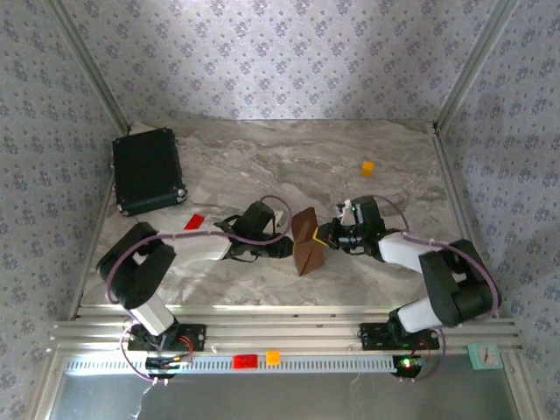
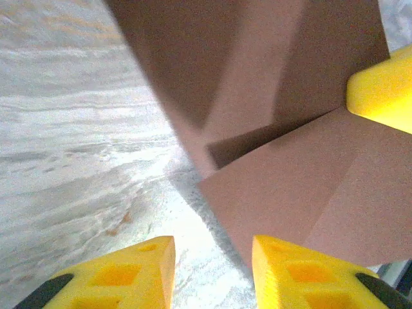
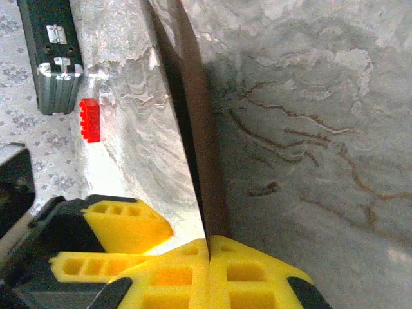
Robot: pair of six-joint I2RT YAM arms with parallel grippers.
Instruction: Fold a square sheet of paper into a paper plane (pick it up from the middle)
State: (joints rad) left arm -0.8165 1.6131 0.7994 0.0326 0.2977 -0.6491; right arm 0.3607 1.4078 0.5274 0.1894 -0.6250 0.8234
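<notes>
Sheet of paper ran off top and right edges of left wrist view, folds blurred. Left gripper fingers were cropped at bottom. Black case was cut by right wrist view's top edge.

Stock on hand, by kind:

- Worktop, grey marbled: 1.
- Robot arms: 2, being the left arm and the right arm.
- Claws: 2, being the left claw and the right claw. Yellow fingers: 2 to each claw, 4 in all.
- Brown paper sheet, creased: 1.
- Black case, rectangular: 1.
- Red blocks: 2. One red block on the worktop; one red block on the near frame.
- Orange blocks: 2. One orange block on the worktop; one orange block on the near frame, just beside the red one.
- Small blocks, both colours together: 4.
</notes>
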